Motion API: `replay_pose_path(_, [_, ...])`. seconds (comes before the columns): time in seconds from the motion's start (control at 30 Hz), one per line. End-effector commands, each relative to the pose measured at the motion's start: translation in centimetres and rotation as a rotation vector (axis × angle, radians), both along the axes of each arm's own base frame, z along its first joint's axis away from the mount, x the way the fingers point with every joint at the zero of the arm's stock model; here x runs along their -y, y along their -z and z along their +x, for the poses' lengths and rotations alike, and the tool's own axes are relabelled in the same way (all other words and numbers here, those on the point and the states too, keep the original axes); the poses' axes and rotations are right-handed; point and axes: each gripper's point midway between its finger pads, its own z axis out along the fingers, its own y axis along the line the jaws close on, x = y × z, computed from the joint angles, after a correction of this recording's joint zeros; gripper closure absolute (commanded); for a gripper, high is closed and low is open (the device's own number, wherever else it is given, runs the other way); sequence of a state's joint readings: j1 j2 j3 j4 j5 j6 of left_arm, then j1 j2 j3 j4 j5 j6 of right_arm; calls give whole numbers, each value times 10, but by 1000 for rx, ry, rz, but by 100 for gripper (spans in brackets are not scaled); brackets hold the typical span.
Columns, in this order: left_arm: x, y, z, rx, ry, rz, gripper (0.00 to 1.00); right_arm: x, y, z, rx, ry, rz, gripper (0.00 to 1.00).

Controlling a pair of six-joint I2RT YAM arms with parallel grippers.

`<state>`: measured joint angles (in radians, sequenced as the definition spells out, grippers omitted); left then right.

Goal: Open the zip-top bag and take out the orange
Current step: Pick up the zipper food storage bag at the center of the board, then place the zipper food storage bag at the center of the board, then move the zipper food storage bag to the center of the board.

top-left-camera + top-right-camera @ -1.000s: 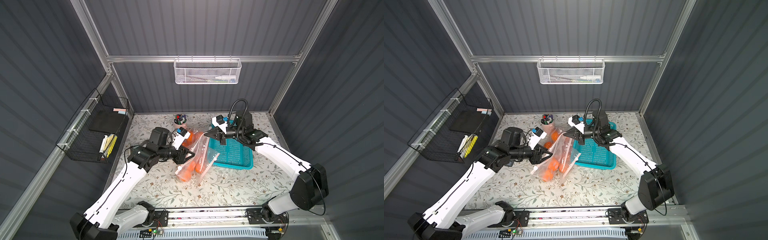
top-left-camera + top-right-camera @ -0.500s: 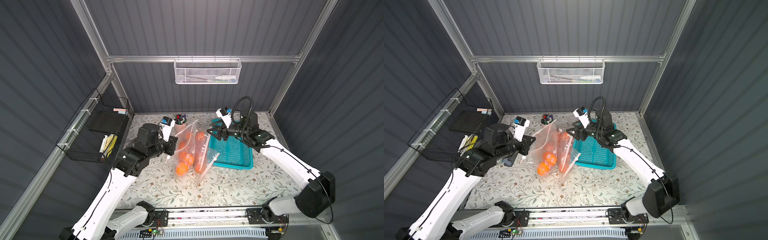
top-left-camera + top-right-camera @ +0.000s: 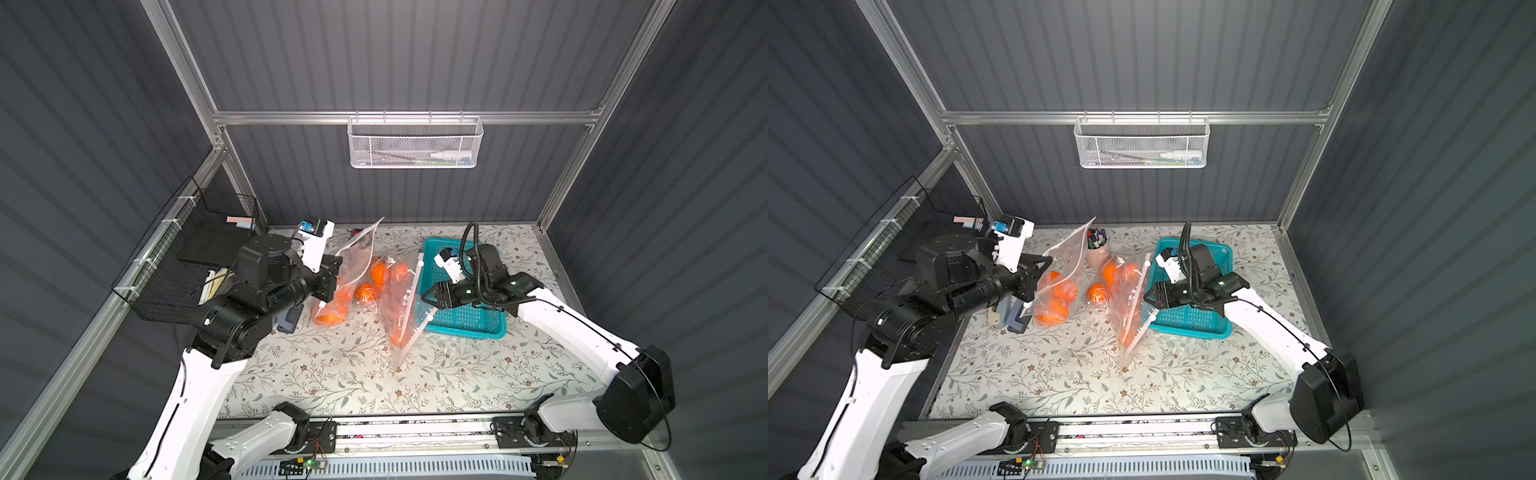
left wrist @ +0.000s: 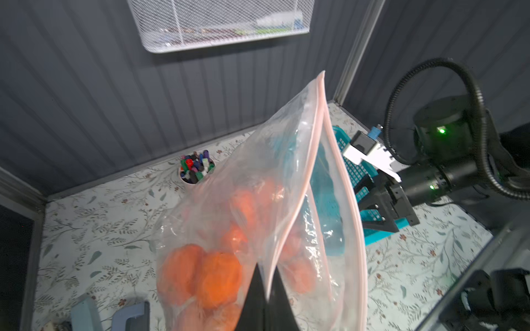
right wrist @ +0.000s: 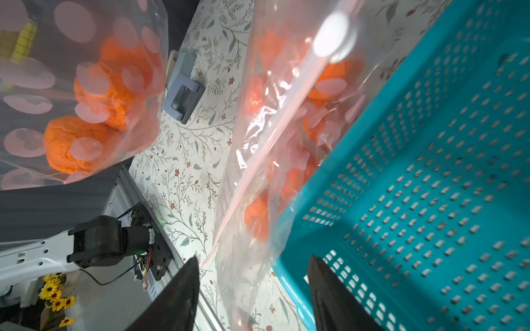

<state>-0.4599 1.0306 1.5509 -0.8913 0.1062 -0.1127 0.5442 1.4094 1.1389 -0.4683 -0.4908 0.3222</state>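
Observation:
A clear zip-top bag (image 3: 353,257) (image 3: 1065,257) hangs at the left of the table. Several oranges (image 3: 332,303) (image 4: 200,275) sit in its bottom. My left gripper (image 3: 334,270) (image 4: 266,272) is shut on one lip, and the pink zip strips spread apart in the left wrist view. A second clear bag (image 3: 399,303) (image 5: 286,129) with oranges leans on the teal basket (image 3: 469,320). My right gripper (image 3: 428,295) (image 5: 252,258) is open beside it, with loose plastic between its fingers. I cannot tell whether an orange (image 3: 1096,292) between the bags lies loose.
A cup of markers (image 3: 1096,245) stands at the back, behind the held bag. A grey tool (image 3: 286,320) lies at the left edge under my left arm. A black wire basket (image 3: 187,266) hangs on the left wall and a white mesh basket (image 3: 415,141) on the back wall.
My left gripper shut on the bag's lip and drew it up and to the left. My right gripper opened and sank toward the basket, and the second bag slumped against it.

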Motion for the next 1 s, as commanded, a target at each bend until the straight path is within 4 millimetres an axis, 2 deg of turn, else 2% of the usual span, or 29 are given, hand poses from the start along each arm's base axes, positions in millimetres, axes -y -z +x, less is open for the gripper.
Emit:
replay_pose_path(0.0, [17,27,-16,-70,132,-18,100,-16,13,1,-84,15,-17,37])
replay_pose_path(0.13, [23,51,-22,-116,161,-52,100,-38,29,15,-176,3,-40,47])
replay_pose_path(0.23, [31,56,-26,-116,203,-89,100,-66,41,31,-212,-7,-12,64])
replay_pose_path(0.27, [33,71,-27,-148,214,-84,100,-77,42,36,-221,-25,1,69])
replay_pose_path(0.33, [34,78,-30,-159,224,-84,100,-92,44,50,-223,-26,8,78])
replay_pose_path(0.43, [45,80,-41,-173,309,-130,100,-111,51,73,-221,-20,7,89])
replay_pose_path(0.6, [58,90,-43,-189,364,-198,100,-140,63,106,-200,-32,20,98])
replay_pose_path(0.77, [66,99,-37,-204,383,-229,100,-165,66,135,-137,-38,42,99])
replay_pose_path(0.97, [68,115,-33,-221,381,-219,100,-183,71,172,-23,-20,37,99])
